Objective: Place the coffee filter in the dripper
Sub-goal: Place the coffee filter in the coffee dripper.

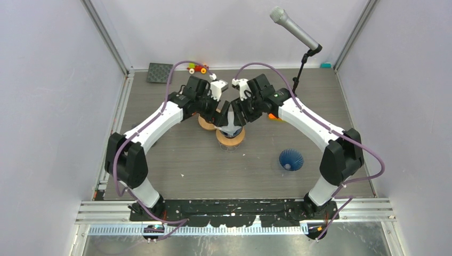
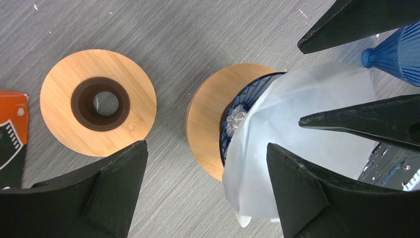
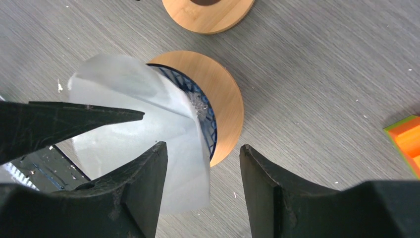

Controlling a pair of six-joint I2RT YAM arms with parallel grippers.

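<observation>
The white paper coffee filter [image 3: 124, 94] sits askew in the blue ribbed dripper [image 3: 207, 119] on a round bamboo base [image 3: 225, 99], hiding most of the cone, with the left tool [image 2: 207, 146] and right tool [image 3: 203, 146] close around it, both spread open and gripping nothing.

Two wooden rings showing: bare ring [image 2: 59, 99], loaded ring [image 2: 205, 124] raised above table; two blue drippers standing: seated dripper [image 2: 246, 96], loose dripper [image 1: 291, 159]; one paper filter [image 2: 307, 109] showing; one microphone [image 1: 294, 29], one toy car [image 1: 198, 68], one dark mat [image 1: 159, 72] sitting along far edge; one teal piece [image 1: 325, 65] lying at far right corner; one orange block [image 3: 403, 141]; one orange box [image 2: 10, 101].
</observation>
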